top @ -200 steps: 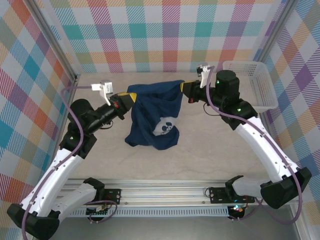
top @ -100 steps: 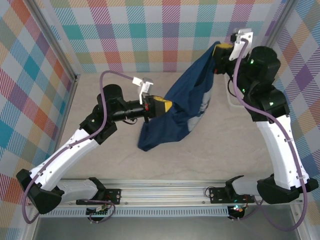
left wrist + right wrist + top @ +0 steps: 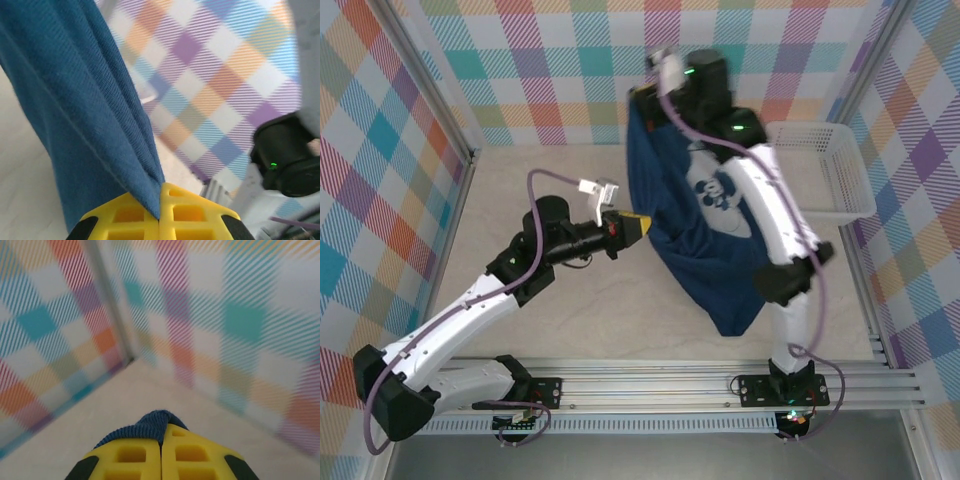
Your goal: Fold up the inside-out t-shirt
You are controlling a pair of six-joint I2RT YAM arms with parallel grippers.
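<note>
The inside-out t-shirt [image 3: 685,255], dark navy with a white cartoon print [image 3: 713,190], hangs stretched above the table between both grippers. My right gripper [image 3: 642,98] is raised high near the back wall, shut on the shirt's top edge. In the right wrist view its yellow fingers [image 3: 161,440] pinch a ribbed blue fold [image 3: 150,424]. My left gripper [image 3: 646,228] is lower, at the shirt's left edge, and shut on it. The left wrist view has blue cloth [image 3: 75,100] rising from between the closed yellow fingers [image 3: 160,202]. The shirt's bottom sags to the lower right.
A white mesh basket [image 3: 830,165] stands at the back right against the plaid wall. The right arm's links [image 3: 770,215] cross in front of the hanging cloth. A metal rail [image 3: 650,385] runs along the near edge. Bare table [image 3: 520,180] lies to the left.
My right gripper has swung up and leftward to the back middle, carrying the shirt's top edge with it. The cloth now hangs longer, toward the lower right. The left gripper has moved down and toward the middle.
</note>
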